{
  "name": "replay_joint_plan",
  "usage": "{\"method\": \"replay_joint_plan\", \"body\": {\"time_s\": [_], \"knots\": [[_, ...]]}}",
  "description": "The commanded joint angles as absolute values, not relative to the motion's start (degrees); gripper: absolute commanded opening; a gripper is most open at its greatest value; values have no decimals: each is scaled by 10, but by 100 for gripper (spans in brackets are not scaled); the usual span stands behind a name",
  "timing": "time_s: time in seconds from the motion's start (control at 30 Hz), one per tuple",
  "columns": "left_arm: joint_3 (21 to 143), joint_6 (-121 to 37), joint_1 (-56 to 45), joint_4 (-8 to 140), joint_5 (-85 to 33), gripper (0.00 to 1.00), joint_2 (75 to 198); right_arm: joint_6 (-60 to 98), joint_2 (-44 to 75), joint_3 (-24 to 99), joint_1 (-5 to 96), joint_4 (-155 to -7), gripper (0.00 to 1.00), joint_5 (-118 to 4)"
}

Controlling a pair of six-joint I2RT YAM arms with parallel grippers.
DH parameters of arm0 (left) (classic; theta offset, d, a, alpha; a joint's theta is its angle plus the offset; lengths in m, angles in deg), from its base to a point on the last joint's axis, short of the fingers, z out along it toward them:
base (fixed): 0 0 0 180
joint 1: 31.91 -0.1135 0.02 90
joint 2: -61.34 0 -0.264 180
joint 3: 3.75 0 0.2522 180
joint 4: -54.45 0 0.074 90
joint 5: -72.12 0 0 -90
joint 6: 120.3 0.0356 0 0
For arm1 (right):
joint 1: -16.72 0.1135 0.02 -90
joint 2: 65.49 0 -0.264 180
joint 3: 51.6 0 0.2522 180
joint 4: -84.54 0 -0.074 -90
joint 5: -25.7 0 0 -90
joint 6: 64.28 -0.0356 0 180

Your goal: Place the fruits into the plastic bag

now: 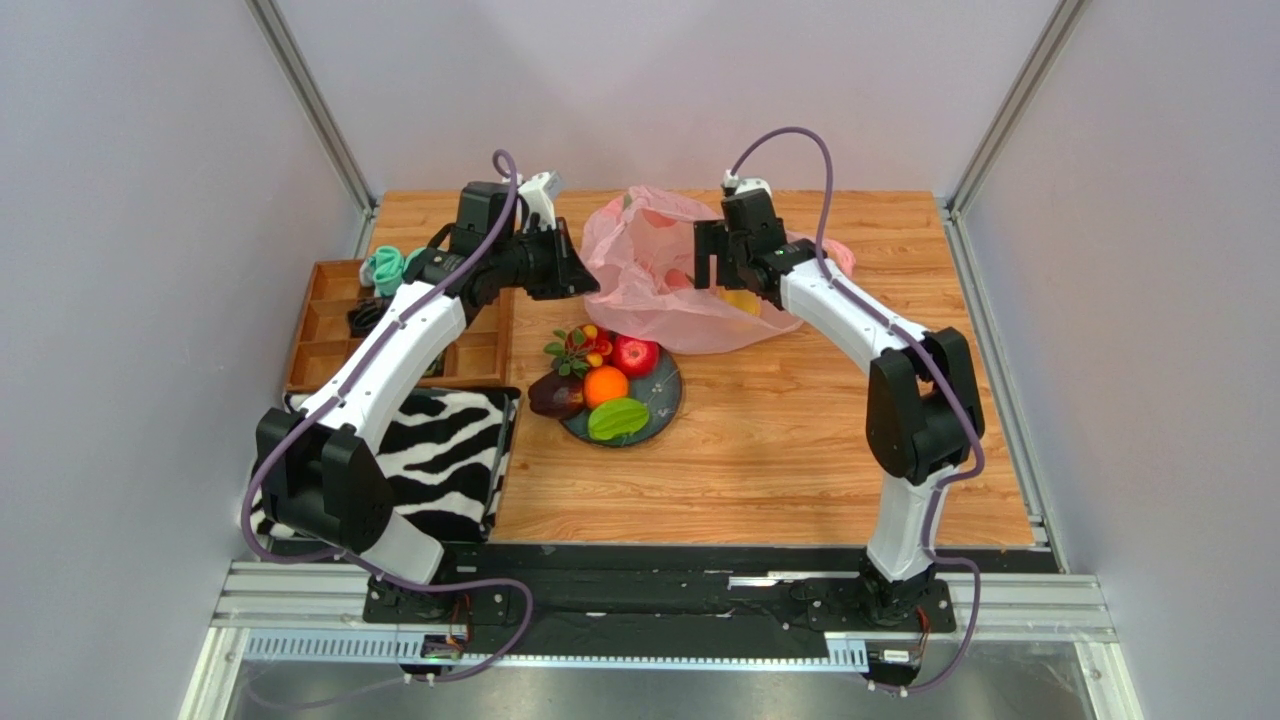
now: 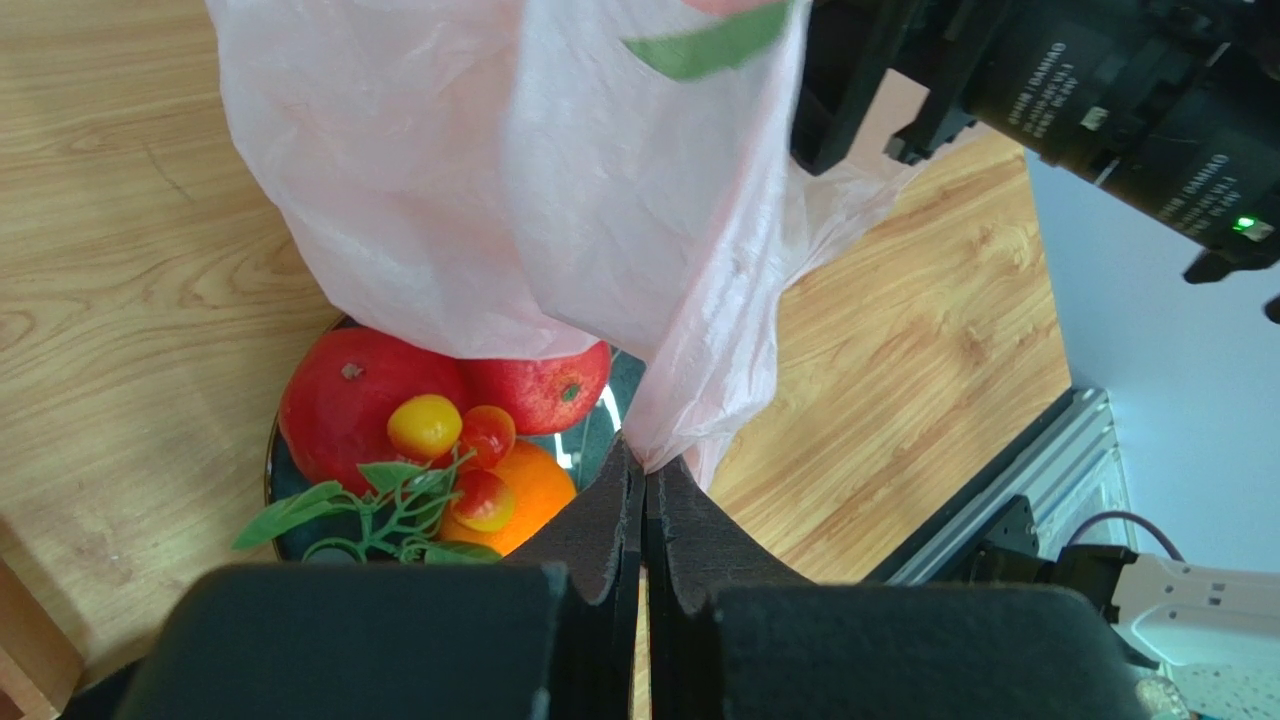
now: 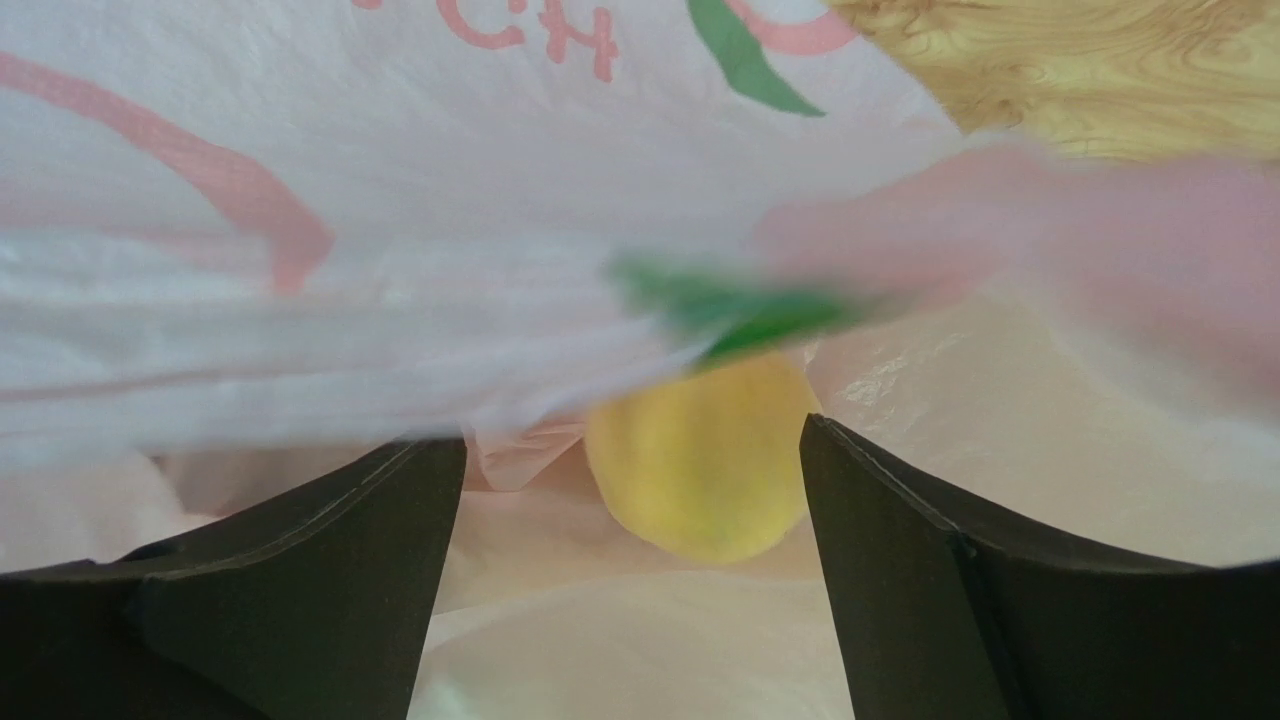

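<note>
The pink plastic bag (image 1: 661, 285) lies at the back middle of the table. My left gripper (image 1: 580, 267) is shut on the bag's edge (image 2: 684, 435) and holds it lifted. My right gripper (image 1: 709, 267) is open at the bag's mouth. In the right wrist view a yellow peach (image 3: 699, 465) lies on the bag's plastic (image 3: 301, 180) between and beyond my spread fingers (image 3: 346, 570), touching neither. On the dark plate (image 1: 661, 402) sit a red apple (image 1: 636, 356), an orange (image 1: 606, 386), a green fruit (image 1: 618, 420), a dark purple fruit (image 1: 556, 396) and berries (image 1: 579, 348).
A wooden compartment tray (image 1: 338, 323) with a green item (image 1: 388, 267) stands at the left. A zebra-striped cloth (image 1: 436, 450) lies at the near left. The right arm's wrist (image 2: 1127, 90) is close beyond the bag in the left wrist view.
</note>
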State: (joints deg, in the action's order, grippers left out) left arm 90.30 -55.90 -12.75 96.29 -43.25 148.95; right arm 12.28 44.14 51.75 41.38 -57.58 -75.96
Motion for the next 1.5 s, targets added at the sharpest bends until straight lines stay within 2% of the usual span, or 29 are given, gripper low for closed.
{"method": "replay_joint_plan", "body": {"time_s": [0.0,0.43,0.57,0.7,0.87,1.0,1.47], "knots": [[932,-557,-125,956,-432,0,1493,131,381,504,412,-580,87,-756],[946,-575,-125,960,-414,0,1511,95,241,435,434,-603,75,-492],[946,-588,-125,958,-408,0,1514,90,206,414,470,-575,75,-480],[946,-589,-125,958,-404,0,1514,122,175,343,527,-579,75,-481],[945,-586,-125,961,-400,0,1511,169,179,312,578,-573,75,-440],[939,-589,-125,960,-403,0,1507,186,220,348,615,-536,75,-483],[940,-597,-125,947,-406,0,1507,131,382,473,616,-533,78,-673]]}}
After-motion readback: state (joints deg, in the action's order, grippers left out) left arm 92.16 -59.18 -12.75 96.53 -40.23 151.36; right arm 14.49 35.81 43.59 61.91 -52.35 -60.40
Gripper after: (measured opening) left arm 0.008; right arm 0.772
